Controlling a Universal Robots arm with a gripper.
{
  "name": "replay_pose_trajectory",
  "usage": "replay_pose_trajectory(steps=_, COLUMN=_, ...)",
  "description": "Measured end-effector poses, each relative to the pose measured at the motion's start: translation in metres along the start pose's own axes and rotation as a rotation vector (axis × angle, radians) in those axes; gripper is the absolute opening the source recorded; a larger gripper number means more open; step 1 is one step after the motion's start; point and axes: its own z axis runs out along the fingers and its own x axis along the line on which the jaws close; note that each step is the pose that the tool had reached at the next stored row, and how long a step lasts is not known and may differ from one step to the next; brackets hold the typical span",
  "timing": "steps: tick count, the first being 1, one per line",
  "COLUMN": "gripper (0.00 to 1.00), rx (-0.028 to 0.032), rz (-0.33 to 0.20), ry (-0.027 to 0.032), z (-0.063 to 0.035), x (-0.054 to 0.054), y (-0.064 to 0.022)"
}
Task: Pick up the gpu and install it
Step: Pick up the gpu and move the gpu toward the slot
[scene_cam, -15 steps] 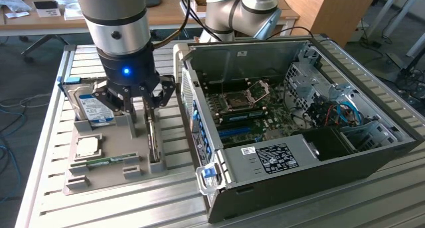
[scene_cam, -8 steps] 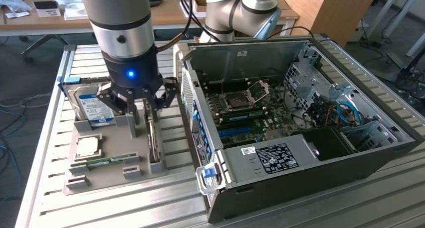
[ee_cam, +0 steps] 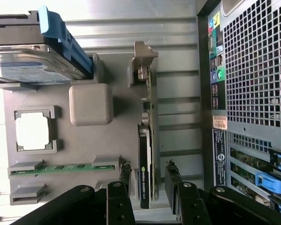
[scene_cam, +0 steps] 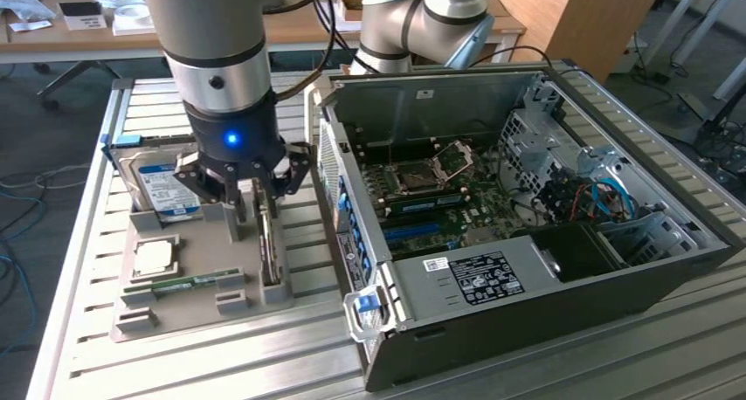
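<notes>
The open computer case (scene_cam: 525, 243) lies on a slatted table (scene_cam: 175, 365), just beside a grey tray (scene_cam: 187, 308) holding a hard drive (scene_cam: 157, 186), the gpu (ee_cam: 147, 154), a square chip (scene_cam: 154, 258) and a memory stick (scene_cam: 192, 284). The gpu stands on edge along the tray's case-side rim, lengthwise parallel to the case, bracket toward the hard drive. The gripper (ee_cam: 148, 168) is spread, straddling the gpu without touching it

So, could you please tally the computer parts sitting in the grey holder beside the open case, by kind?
hard drive: 1
processor chip: 1
memory stick: 1
gpu: 1
Total: 4
</notes>
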Motion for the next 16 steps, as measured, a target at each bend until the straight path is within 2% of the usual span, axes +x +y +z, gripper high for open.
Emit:
replay_pose_trajectory(steps=9, gripper=0.43, rx=0.0002, rz=0.001, ry=0.0001, z=0.0155, x=0.001, y=0.0054)
replay_pose_trajectory(steps=11, gripper=0.43, rx=0.0026, rz=0.001, ry=0.0000, z=0.0156, x=0.001, y=0.0053)
replay_pose_trajectory(steps=12, gripper=0.43, rx=0.0077, rz=0.001, ry=-0.0003, z=0.0157, x=0.001, y=0.0055)
replay_pose_trajectory(steps=14, gripper=0.43, rx=0.0234, rz=0.000, ry=-0.0001, z=0.0158, x=0.001, y=0.0054)
replay_pose_trajectory(steps=15, gripper=0.43, rx=0.0287, rz=0.000, ry=0.0005, z=0.0159, x=0.001, y=0.0054)
replay_pose_trajectory(steps=16, gripper=0.43, rx=0.0306, rz=0.000, ry=0.0004, z=0.0164, x=0.001, y=0.0053)
